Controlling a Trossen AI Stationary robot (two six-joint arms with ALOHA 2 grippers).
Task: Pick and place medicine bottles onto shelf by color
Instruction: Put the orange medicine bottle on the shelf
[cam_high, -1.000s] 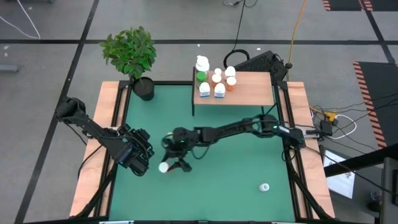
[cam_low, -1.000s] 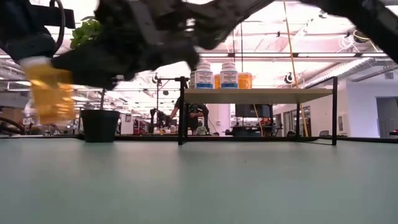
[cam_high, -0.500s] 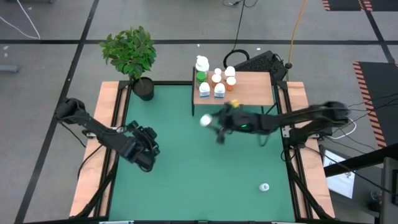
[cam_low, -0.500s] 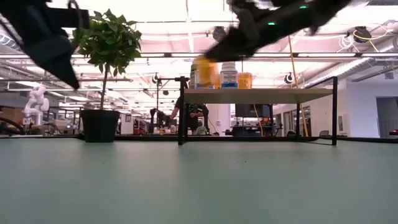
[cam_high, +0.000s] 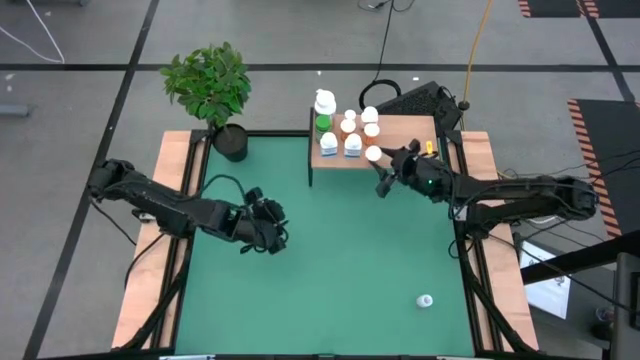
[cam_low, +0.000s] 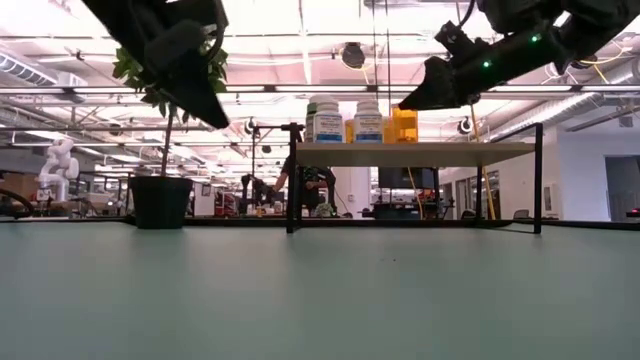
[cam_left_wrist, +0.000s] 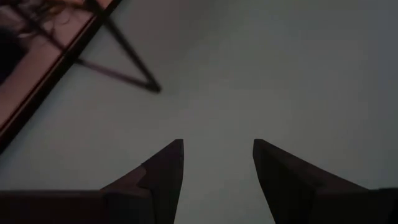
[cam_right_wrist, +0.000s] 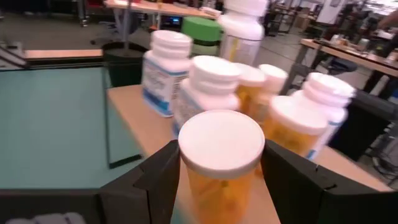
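A: What carries it all?
B: A green bench (cam_high: 330, 260) in a bright workshop; the shelf (cam_high: 405, 145) stands at its far edge with the medicine bottles (cam_high: 345, 135).

A: Anything unclear?
B: The labels.

A: The hands?
B: The right hand (cam_right_wrist: 221, 180) grips an orange bottle (cam_right_wrist: 222, 163) over the shelf. The left hand (cam_left_wrist: 217, 165) hangs parted, empty, over the mat.

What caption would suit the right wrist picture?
Right gripper carries an orange bottle toward the bottles on the shelf.
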